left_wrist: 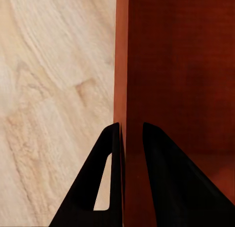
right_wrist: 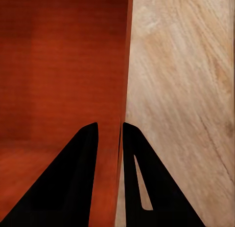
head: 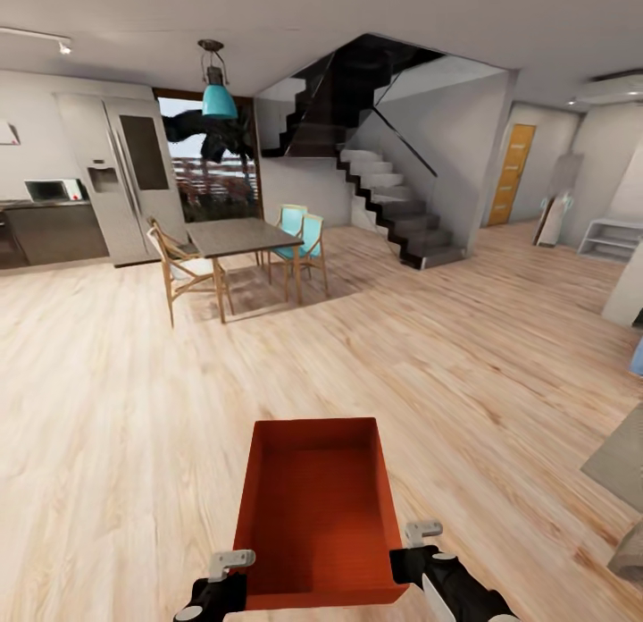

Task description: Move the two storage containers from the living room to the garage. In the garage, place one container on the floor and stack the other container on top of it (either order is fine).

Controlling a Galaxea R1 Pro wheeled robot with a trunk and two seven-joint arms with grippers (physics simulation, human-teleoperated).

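Open-plan room, light wood-plank floor (head: 107,407): orange-red topless plastic bin (head: 317,506) carried, left gripper (left_wrist: 131,139) and right gripper (right_wrist: 110,134) each clenched on opposite walls between jaws—keep both clamped and level while driving.

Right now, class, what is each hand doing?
Left hand: closed on the left wall of the storage container.
Right hand: closed on the container's right wall.
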